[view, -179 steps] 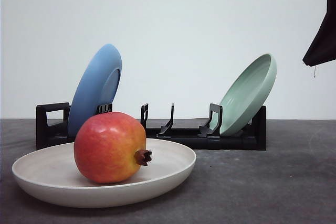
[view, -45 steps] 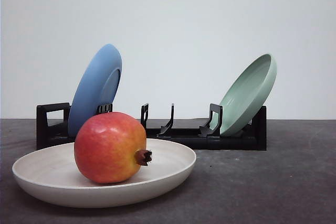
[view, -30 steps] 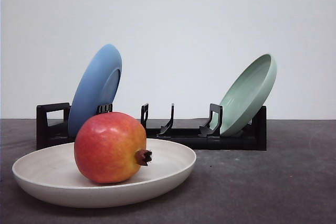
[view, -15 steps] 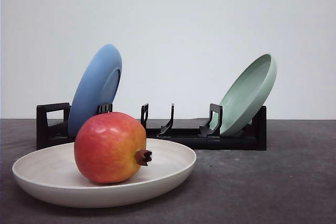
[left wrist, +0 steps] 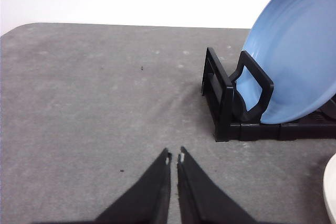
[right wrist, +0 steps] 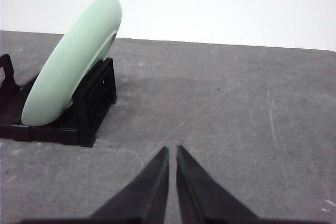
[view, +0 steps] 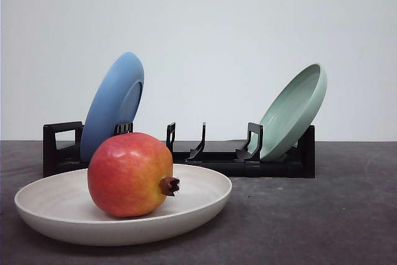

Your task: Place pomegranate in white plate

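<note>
The red and yellow-orange pomegranate (view: 129, 174) lies inside the white plate (view: 201, 206) at the front left of the table, its brown crown nub pointing right. A sliver of the white plate's rim (left wrist: 332, 190) shows in the left wrist view. My left gripper (left wrist: 174, 157) is shut with nothing in it, low over bare grey table, a little way from the end of the rack. My right gripper (right wrist: 172, 149) is shut and empty too, over bare table off the rack's other end.
A black dish rack (view: 217, 156) stands behind the white plate. A blue plate (view: 113, 105) leans in its left end and a pale green plate (view: 294, 108) in its right end. The same blue plate (left wrist: 294, 56) and green plate (right wrist: 73, 59) appear in the wrist views.
A dark arm part at the top right of the front view six seconds ago has left the picture. The pomegranate and plates have not moved.
</note>
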